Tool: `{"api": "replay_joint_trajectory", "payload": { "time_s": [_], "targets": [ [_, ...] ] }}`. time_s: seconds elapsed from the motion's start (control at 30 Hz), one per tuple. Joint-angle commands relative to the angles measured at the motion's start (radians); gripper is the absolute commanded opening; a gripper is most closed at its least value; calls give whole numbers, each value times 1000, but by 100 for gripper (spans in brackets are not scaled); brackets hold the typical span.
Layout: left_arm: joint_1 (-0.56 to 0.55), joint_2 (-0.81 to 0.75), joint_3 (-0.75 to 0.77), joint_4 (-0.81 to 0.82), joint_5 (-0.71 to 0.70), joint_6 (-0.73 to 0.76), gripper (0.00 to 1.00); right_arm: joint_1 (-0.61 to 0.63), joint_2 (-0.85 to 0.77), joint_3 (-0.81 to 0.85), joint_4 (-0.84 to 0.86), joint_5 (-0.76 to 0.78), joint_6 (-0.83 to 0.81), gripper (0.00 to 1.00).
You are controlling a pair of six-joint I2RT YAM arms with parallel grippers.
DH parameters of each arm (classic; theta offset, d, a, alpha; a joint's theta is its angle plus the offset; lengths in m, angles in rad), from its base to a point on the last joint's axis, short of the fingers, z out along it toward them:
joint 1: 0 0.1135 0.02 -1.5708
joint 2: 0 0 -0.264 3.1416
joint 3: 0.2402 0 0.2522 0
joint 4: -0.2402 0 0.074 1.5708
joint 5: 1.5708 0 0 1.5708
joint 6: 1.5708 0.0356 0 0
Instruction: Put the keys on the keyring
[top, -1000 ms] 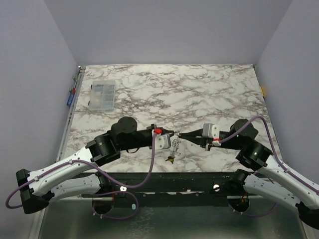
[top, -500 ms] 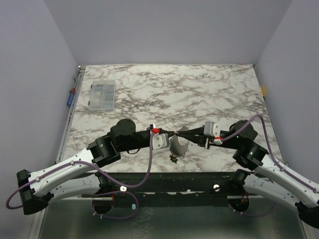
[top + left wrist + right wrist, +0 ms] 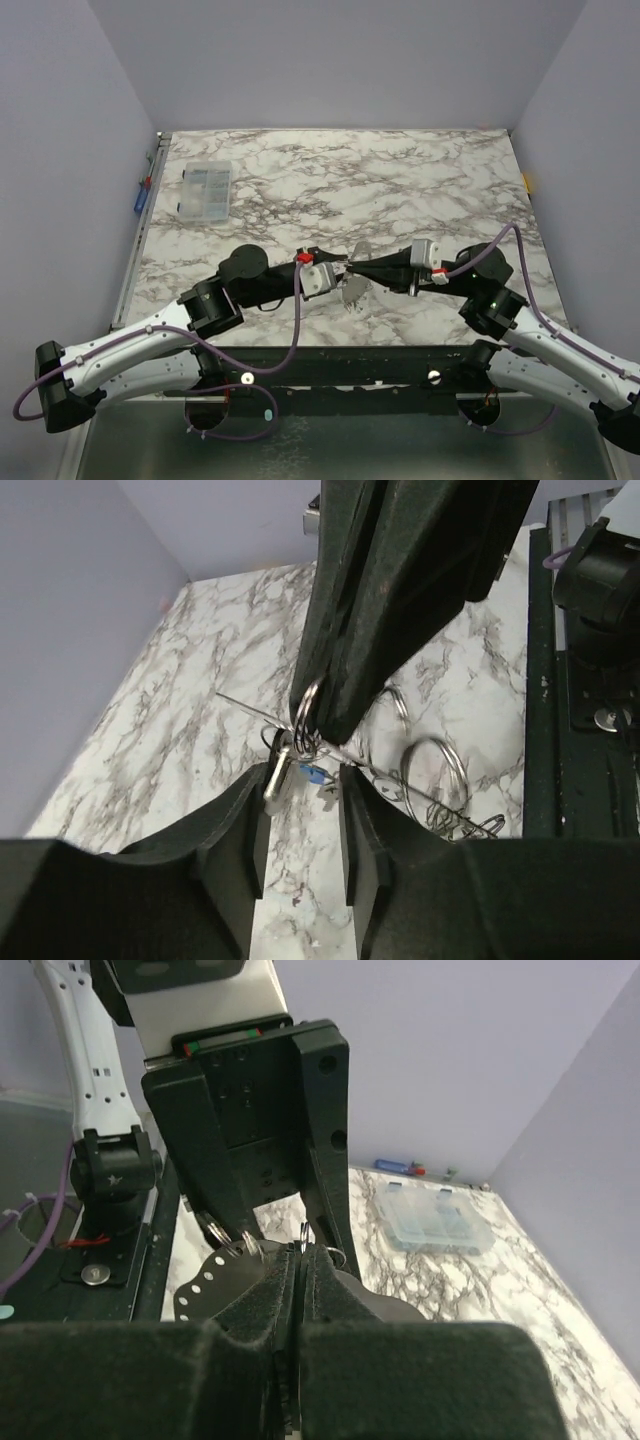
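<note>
Keyring hung between left gripper and right gripper, over the table. Right was clamped on its wire; left's grip was unclear. Probably light, springy, slippery: pinch beside the opening.

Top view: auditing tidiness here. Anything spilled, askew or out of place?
Nothing stands out. The box lies flat at the table's far left; the left claw and right claw meet mid-air, the right pinching the keyring.
</note>
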Motion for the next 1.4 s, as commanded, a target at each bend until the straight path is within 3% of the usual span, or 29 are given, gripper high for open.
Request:
{"api": "replay_joint_trajectory", "payload": {
  "time_s": [0.0, 0.3, 0.47, 0.7, 0.9, 1.1, 1.37],
  "targets": [
    [-15, -73, -8, -43, 10, 32, 42, 4, -38, 3, 76, -8, 0, 1],
    [-15, -123, 137, -218, 44, 102, 40, 4, -59, 38, -74, -65, -33, 0],
    [-16, -91, 227, -322, 101, 137, 32, 4, -54, 64, -115, -88, -46, 1],
    [-15, -56, 250, -342, 150, 150, 32, 4, -61, 83, -124, -103, -48, 1],
    [-15, -22, 255, -339, 192, 153, 42, 4, -60, 84, -100, -88, -38, 1],
    [-15, -2, 251, -324, 205, 158, 42, 4, -57, 73, -68, -81, -25, 1],
    [-15, 8, 238, -291, 210, 173, 26, 4, -37, 81, -83, -136, -18, 1]
  ]
}}
